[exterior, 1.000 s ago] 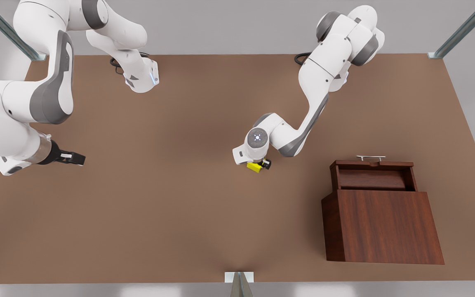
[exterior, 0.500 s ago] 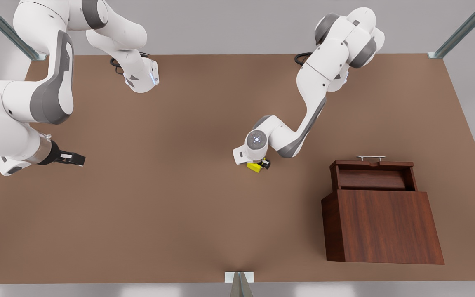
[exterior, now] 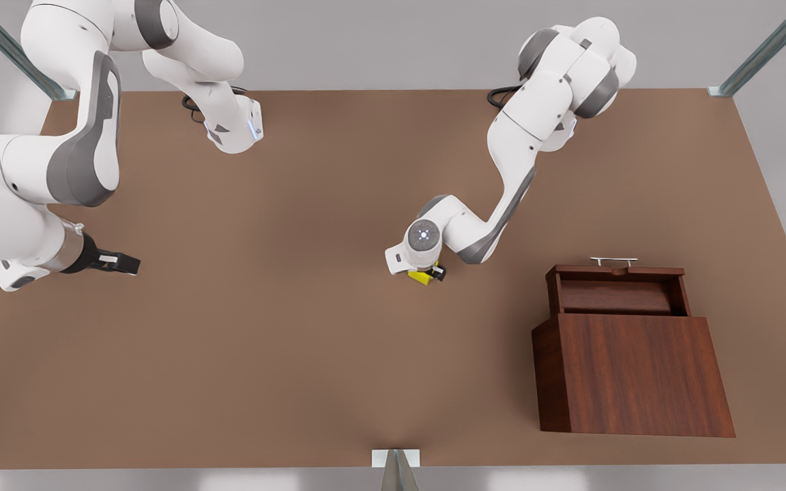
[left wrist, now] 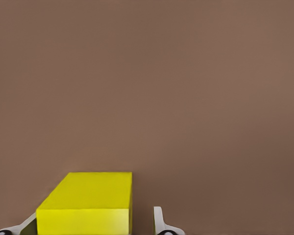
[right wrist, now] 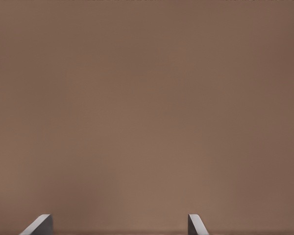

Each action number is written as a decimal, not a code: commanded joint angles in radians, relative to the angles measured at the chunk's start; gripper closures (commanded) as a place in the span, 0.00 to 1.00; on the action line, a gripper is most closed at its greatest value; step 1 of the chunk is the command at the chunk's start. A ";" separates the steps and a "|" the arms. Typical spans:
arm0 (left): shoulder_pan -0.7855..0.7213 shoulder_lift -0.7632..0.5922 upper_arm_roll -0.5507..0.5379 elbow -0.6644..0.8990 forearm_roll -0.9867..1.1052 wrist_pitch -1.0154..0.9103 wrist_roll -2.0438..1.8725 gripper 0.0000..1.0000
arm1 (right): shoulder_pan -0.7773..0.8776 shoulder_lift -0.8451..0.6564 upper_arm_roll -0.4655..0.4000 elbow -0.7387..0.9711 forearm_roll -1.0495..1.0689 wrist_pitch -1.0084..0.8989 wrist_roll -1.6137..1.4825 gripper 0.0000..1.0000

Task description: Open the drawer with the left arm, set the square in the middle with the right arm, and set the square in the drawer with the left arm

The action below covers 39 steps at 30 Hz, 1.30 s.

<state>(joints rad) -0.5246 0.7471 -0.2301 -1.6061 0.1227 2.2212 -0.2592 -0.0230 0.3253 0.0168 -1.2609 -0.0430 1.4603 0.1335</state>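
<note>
- The square [exterior: 422, 276] sits mid-desk, well apart from the cabinet [exterior: 632, 372], between the left gripper [exterior: 429, 274]'s fingers [left wrist: 159, 220], which are still open around it.
- The drawer [exterior: 616, 286] stands open; dropping the square in is what remains.
- The right gripper [exterior: 122, 262] waits far from the cabinet, fingers [right wrist: 196, 224] spread.

**Soft, even light with faint shadows**

The scene is bright and evenly lit, with no hard glare. The brown table [exterior: 284, 354] shows a broad, gentle gradient, slightly darker toward the middle, and shadows under the arms are diffuse. The white arm shells look clean without blown highlights. The wooden cabinet [exterior: 632, 375] has a darker side face, so light perhaps comes more from above. The yellow cube [left wrist: 88, 203] has a brighter top and a slightly duller front face. Edges look mildly smoothed throughout. Both wrist views show a soft tonal falloff across bare tabletop.
</note>
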 commanded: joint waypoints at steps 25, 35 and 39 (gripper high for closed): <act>-0.017 0.031 0.017 0.003 0.014 0.026 -0.002 0.19 | -0.002 0.001 0.000 0.000 0.002 0.002 0.000 0.00; -0.015 0.024 0.017 0.003 0.012 0.017 -0.002 0.23 | -0.002 0.001 0.000 0.000 0.000 0.002 0.000 0.00; -0.015 0.020 0.018 0.003 0.009 0.014 -0.003 0.24 | -0.002 0.001 0.000 0.000 0.002 0.002 0.000 0.00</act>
<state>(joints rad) -0.5400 0.7679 -0.2117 -1.6030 0.1331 2.2372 -0.2623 -0.0245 0.3268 0.0169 -1.2609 -0.0425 1.4619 0.1335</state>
